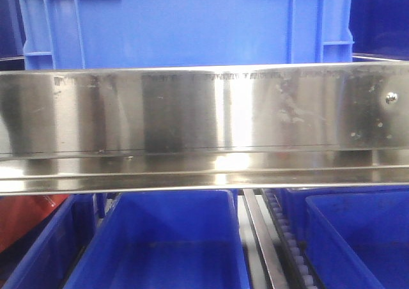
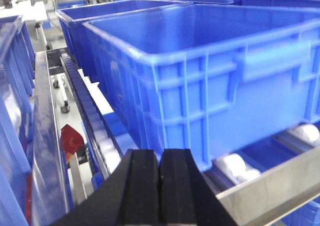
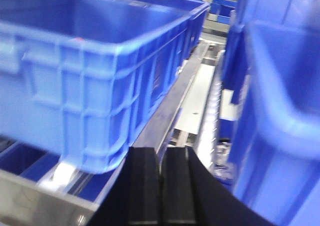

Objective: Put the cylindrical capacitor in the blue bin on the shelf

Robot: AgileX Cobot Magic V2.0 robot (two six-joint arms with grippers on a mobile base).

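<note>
Capacitor nowhere to be seen — both grippers closed at the shelf

Capacitor: no orange cylinder shows in any of the three views, so I cannot tell where it is. From the front, the shelf's broad steel rail (image 1: 204,126) runs across the whole picture, bright and streaked with reflections, with a small bolt head (image 1: 391,98) near its right end. A blue bin (image 1: 185,23) stands on the tier above the rail; below it, more blue bins (image 1: 172,244) sit side by side, their insides bare as far as I can see.

The left gripper (image 2: 160,196) hangs just in front of a big blue bin (image 2: 215,86) resting on white rollers (image 2: 232,165) — its black pads are pressed flat together with nothing between them. A small red piece (image 2: 70,137) shows beside the roller track to the left.

The right gripper (image 3: 161,193) has its pads almost meeting, a thin slit between them, nothing held. A blue bin (image 3: 85,81) sits to its left, another blurred one (image 3: 280,111) close on the right.
</note>
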